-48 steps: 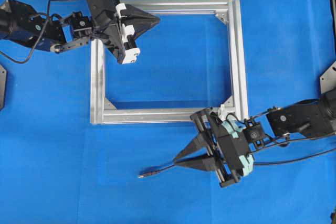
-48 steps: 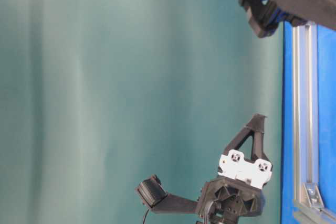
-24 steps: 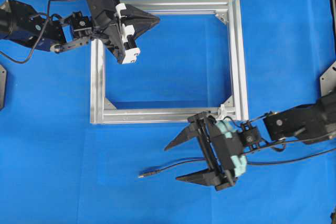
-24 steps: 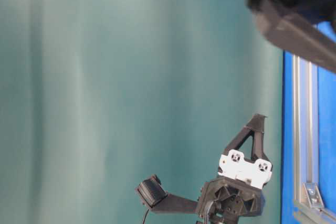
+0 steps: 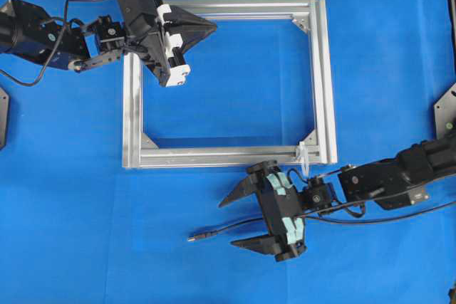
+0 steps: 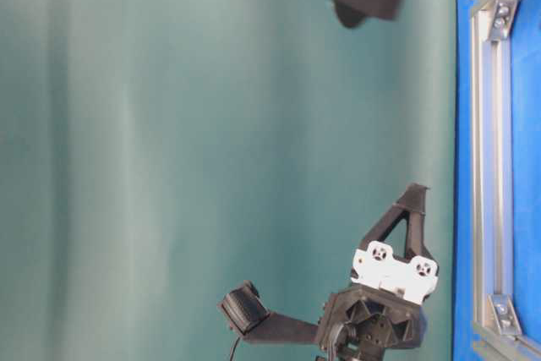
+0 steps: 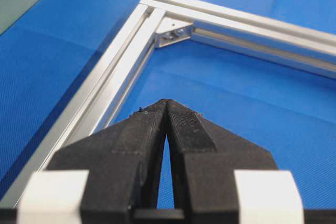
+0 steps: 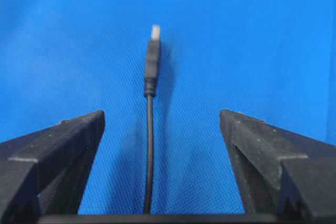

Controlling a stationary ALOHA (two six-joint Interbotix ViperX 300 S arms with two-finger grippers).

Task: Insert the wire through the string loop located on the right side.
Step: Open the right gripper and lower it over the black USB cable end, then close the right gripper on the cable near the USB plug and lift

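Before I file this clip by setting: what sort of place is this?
Probably a robotics lab bench: two arms over a blue mat, a bare aluminium frame as test fixture, and a plain teal backdrop. Nothing domestic shows.

A uniform blue table cover [image 5: 71, 197] is seen. The frame [image 5: 322, 76] is silver aluminium. The wire [image 8: 149, 145] is black, with a pale metallic tip. The string loop [image 5: 302, 157] is white. Both grippers are black; white blocks are borne by the left gripper [image 5: 212, 28], pale teal ones by the right gripper [image 5: 226, 223].
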